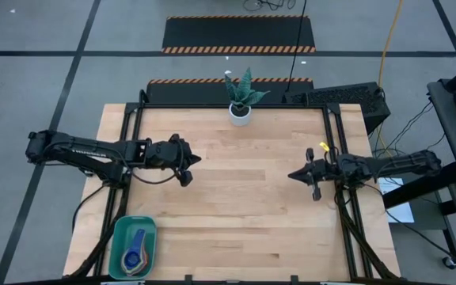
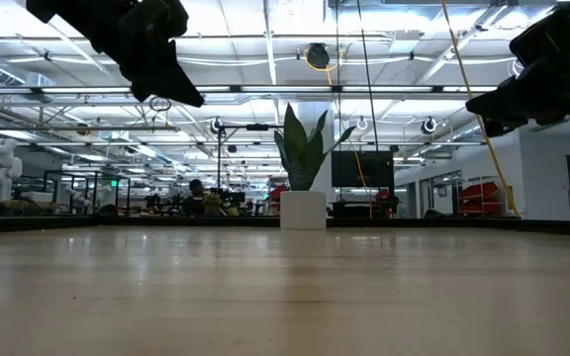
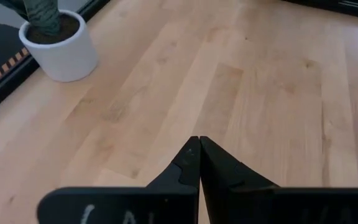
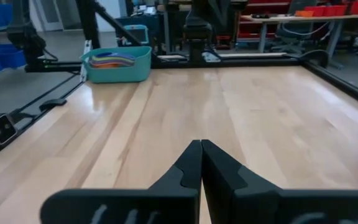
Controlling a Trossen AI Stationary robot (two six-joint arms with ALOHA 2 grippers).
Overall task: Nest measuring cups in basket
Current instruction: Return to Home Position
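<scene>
Now the measuring cups (image 1: pixel 137 252) are lying nested inside the basket (image 1: pixel 120 231).
The teal basket is sitting at the near left corner of the table (image 1: pixel 244 206). The cups are resting in it as one stack with their coloured handles overlapping, and the right wrist view is showing orange, yellow and blue edges just above the rim. The left gripper (image 1: pixel 197 160) is hovering above the left half of the table, well apart from the basket, with its fingers pressed together and holding nothing. The right gripper (image 1: pixel 292 175) is hanging over the right side, its fingers likewise together and empty. A white pot (image 1: pixel 241 115) with a green plant is standing at the middle of the far edge.
</scene>
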